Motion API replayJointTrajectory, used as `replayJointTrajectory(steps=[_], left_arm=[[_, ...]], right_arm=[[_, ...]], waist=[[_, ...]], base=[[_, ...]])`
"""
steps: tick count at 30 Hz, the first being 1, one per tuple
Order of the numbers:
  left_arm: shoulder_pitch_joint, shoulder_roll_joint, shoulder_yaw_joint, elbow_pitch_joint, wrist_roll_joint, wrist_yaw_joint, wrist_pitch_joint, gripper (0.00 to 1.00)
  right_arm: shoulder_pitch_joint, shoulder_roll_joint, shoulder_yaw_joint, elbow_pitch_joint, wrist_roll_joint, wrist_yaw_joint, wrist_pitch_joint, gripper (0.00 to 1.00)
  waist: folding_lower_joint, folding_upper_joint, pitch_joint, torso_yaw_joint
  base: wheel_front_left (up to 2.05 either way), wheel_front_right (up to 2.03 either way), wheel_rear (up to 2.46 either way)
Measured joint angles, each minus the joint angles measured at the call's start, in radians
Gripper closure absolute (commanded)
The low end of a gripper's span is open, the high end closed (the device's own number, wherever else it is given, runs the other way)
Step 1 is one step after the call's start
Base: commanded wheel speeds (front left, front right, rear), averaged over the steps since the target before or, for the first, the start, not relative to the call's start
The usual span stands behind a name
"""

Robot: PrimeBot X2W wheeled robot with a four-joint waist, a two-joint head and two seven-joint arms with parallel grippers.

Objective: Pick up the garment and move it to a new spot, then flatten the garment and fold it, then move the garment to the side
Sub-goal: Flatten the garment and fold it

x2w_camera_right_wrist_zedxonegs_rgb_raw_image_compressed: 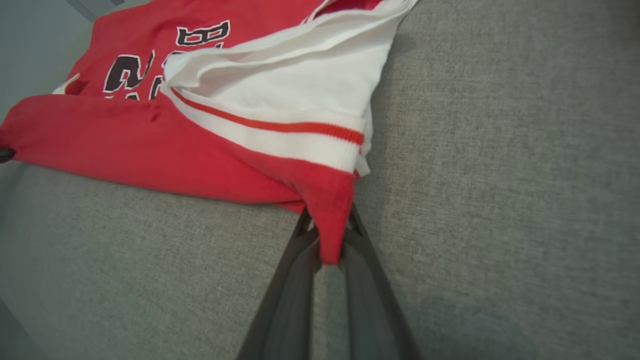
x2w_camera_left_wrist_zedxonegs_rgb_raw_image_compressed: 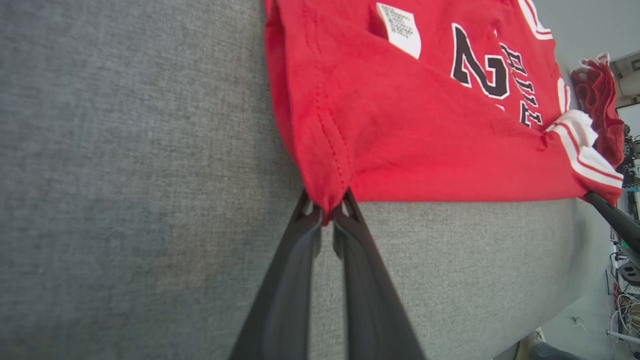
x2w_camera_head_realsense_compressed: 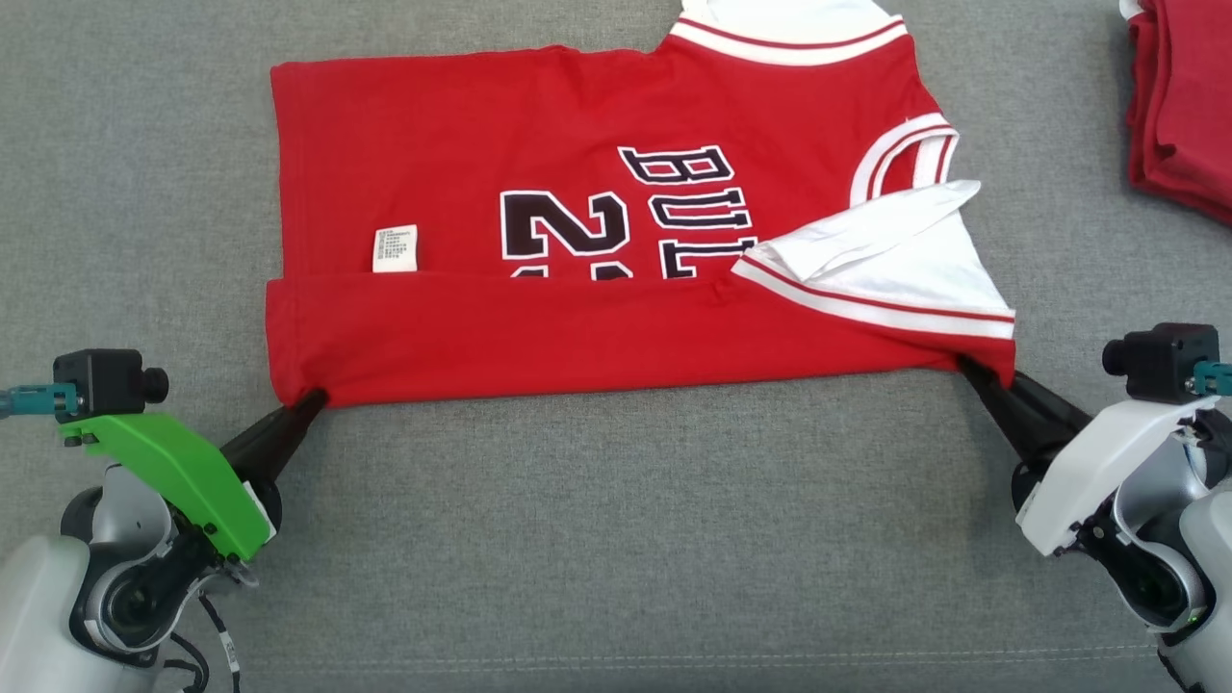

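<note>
The red jersey (x2w_camera_head_realsense_compressed: 577, 144) lies spread on the grey cloth counter (x2w_camera_head_realsense_compressed: 616, 539), to the left of the pile of red clothes (x2w_camera_head_realsense_compressed: 1184, 106) and clear of it, its neck end toward the pile and its hem end away from it. The task looks to be in its folding step. The jersey is flat, the long side nearer the robot is turned over the printed front in a band that covers the bottom of the number, and the white sleeve (x2w_camera_head_realsense_compressed: 895, 260) on the pile side is tucked inward on top. The right end effector (x2w_camera_head_realsense_compressed: 967, 366) is clamped on the near corner closest to the pile, and its wrist view shows a tongue of red cloth pinched between the two dark fingers (x2w_camera_right_wrist_zedxonegs_rgb_raw_image_compressed: 295, 280). The left end effector (x2w_camera_head_realsense_compressed: 313, 397) is clamped on the near corner farthest from the pile, its fingertips (x2w_camera_left_wrist_zedxonegs_rgb_raw_image_compressed: 305, 220) closed on the stitched hem. Neither corner looks lifted off the counter yet. The next move probably calls for drawing both corners a little toward the robot, low over the counter. They would then be let go, after keeping the edge taut between them so the band does not sag or twist. The loose sleeve may slip out as the cloth moves.
</note>
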Motion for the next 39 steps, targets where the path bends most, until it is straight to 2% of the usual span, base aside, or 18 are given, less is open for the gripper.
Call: replayJointTrajectory(steps=[10, 15, 22, 26, 28, 29, 30, 31, 32, 33, 34, 35, 36, 39], left_arm=[[0.126, 0.059, 0.014, -0.019, -0.025, -0.002, 0.025, 1.00], [0.211, 0.068, 0.018, -0.027, -0.038, -0.009, 0.025, 1.00], [0.271, 0.089, 0.020, -0.053, -0.056, -0.009, 0.025, 1.00], [0.289, 0.096, 0.019, -0.061, -0.055, -0.009, 0.025, 1.00], [0.296, 0.096, 0.015, -0.067, -0.053, -0.009, 0.025, 1.00], [0.298, 0.095, 0.011, -0.071, -0.052, -0.009, 0.025, 1.00], [0.300, 0.095, 0.008, -0.074, -0.051, -0.009, 0.025, 1.00], [0.303, 0.093, 0.006, -0.076, -0.051, -0.009, 0.025, 1.00], [0.305, 0.092, 0.005, -0.077, -0.051, -0.009, 0.025, 1.00], [0.306, 0.090, 0.005, -0.077, -0.051, -0.009, 0.024, 0.90], [0.306, 0.087, 0.004, -0.078, -0.051, -0.009, 0.023, 0.74], [0.306, 0.086, 0.001, -0.078, -0.049, -0.009, 0.023, 0.61], [0.306, 0.087, -0.004, -0.079, -0.036, -0.009, 0.020, 0.01], [0.316, 0.087, -0.006, -0.076, -0.006, -0.009, 0.007, 0.00]], right_arm=[[0.139, 0.005, 0.035, -0.044, 0.034, 0.000, 0.012, 1.00], [0.208, 0.013, 0.036, -0.057, 0.048, -0.002, 0.010, 1.00], [0.274, 0.013, 0.034, -0.082, 0.052, -0.026, 0.006, 1.00], [0.279, 0.012, 0.034, -0.084, 0.051, -0.028, 0.002, 1.00], [0.279, 0.008, 0.035, -0.083, 0.048, -0.028, 0.002, 0.86], [0.279, 0.006, 0.036, -0.082, 0.047, -0.034, 0.002, 0.69], [0.279, 0.004, 0.035, -0.082, 0.042, -0.038, 0.002, 0.56], [0.279, 0.002, 0.034, -0.080, 0.039, -0.044, 0.002, 0.52], [0.279, 0.000, 0.034, -0.077, 0.037, -0.045, 0.002, 0.40], [0.279, -0.002, 0.034, -0.074, 0.034, -0.045, 0.002, 0.12], [0.279, -0.002, 0.034, -0.072, 0.032, -0.046, 0.002, 0.00], [0.279, -0.002, 0.035, -0.070, 0.031, -0.053, 0.002, 0.00], [0.279, -0.002, 0.035, -0.069, 0.030, -0.053, 0.002, 0.00], [0.283, 0.000, 0.037, -0.069, 0.030, -0.054, 0.002, 0.00]], waist=[[0.0000, 0.0000, -0.051, -0.015], [0.0000, 0.0000, -0.082, -0.032], [0.0000, 0.0000, -0.123, -0.050], [0.0000, 0.0000, -0.138, -0.052], [0.0000, 0.0000, -0.144, -0.051], [0.0000, 0.0000, -0.148, -0.050], [0.0000, 0.0000, -0.151, -0.049], [0.0000, 0.0000, -0.153, -0.047], [0.0000, 0.0000, -0.156, -0.044], [0.0000, 0.0000, -0.158, -0.042], [0.0000, 0.0000, -0.161, -0.039], [0.0000, 0.0000, -0.165, -0.036], [0.0000, 0.0000, -0.168, -0.033], [0.0000, 0.0000, -0.181, -0.026]], base=[[0.00, 0.00, 0.00], [0.00, 0.00, 0.00], [0.00, 0.00, 0.00], [0.00, 0.00, 0.00], [0.00, 0.00, 0.00], [0.00, 0.00, 0.00], [0.00, 0.00, 0.00], [0.00, 0.00, 0.00], [0.00, 0.00, 0.00], [0.00, 0.00, 0.00], [0.00, 0.00, 0.00], [0.00, 0.00, 0.00], [0.00, 0.00, 0.00], [0.00, 0.00, 0.00]])
